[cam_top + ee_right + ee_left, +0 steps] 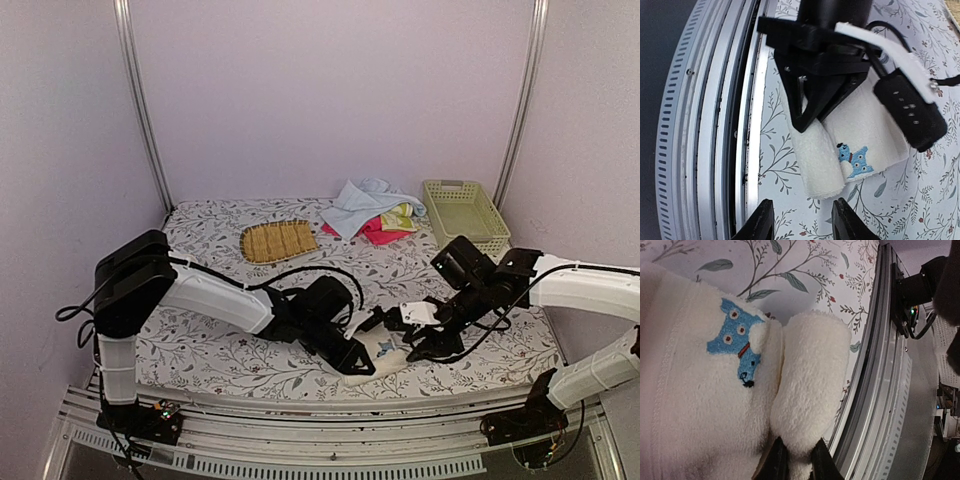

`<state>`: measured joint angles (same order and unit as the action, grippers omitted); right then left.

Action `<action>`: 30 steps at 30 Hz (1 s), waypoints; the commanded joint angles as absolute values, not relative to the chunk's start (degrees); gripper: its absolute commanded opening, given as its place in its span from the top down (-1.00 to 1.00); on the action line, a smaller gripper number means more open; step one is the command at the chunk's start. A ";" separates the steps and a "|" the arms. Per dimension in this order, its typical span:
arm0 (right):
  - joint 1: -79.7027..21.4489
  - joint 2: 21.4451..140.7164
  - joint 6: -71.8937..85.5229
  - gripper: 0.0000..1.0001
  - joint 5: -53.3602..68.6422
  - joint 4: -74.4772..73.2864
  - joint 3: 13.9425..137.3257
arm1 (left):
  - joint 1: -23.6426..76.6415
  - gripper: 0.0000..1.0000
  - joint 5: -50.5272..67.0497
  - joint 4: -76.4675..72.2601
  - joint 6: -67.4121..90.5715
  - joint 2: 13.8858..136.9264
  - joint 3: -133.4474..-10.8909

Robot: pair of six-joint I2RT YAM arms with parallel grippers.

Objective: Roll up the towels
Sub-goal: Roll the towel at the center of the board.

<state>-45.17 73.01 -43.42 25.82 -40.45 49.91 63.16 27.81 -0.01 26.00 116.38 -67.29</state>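
The cream-white towel [386,350] lies near the table's front edge, its near edge folded into a thick roll [810,375]. Its blue printed mark [735,342] faces up and also shows in the right wrist view [855,160]. My left gripper [797,461] is shut on the end of that rolled fold, and in the top view [364,366] it sits at the towel's left end. My right gripper [801,222] is open and empty, hovering just off the roll's [817,160] other end, at the towel's right side in the top view [418,350].
The light blue [355,203], pink [380,233] and yellow-green [400,215] towels lie heaped at the back. The green lattice basket [465,215] stands at the back right, the tan slatted mat [278,241] at the back left. The metal rail [715,125] runs along the front edge, close to the towel.
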 commanded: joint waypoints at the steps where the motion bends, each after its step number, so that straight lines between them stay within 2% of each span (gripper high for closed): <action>1: -51.56 74.98 -42.80 0.09 14.18 -32.05 47.11 | 61.96 0.98 32.66 -2.88 31.83 118.48 -63.65; 5: -54.27 78.15 -43.22 0.01 12.98 -29.42 46.92 | 61.76 0.99 32.78 -3.76 32.03 118.64 -63.02; 18: -57.18 88.45 -44.58 -0.01 12.35 -22.38 46.48 | 61.09 0.99 32.57 -4.05 30.52 118.61 -62.75; 21: -57.88 90.10 -44.95 0.15 12.73 -21.97 46.39 | 60.80 0.90 32.65 -4.39 29.97 118.21 -62.50; 23: -58.24 90.80 -45.45 0.35 12.52 -21.98 46.32 | 60.80 0.71 32.30 -4.00 28.98 116.65 -61.95; 25: -58.29 90.98 -46.07 0.46 12.46 -22.06 45.96 | 60.36 0.51 31.60 -2.95 27.35 113.79 -60.92; 27: -58.40 90.82 -46.39 0.55 12.39 -21.97 45.51 | 59.42 0.39 31.38 -2.73 26.42 109.33 -59.03; 30: -58.43 90.77 -46.41 0.60 12.43 -22.14 45.39 | 58.03 0.34 31.39 -2.56 26.47 106.52 -57.10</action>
<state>-57.87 89.76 -45.95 12.51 -21.74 46.70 60.40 32.40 -4.95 28.29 111.04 -59.31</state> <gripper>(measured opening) 0.213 0.323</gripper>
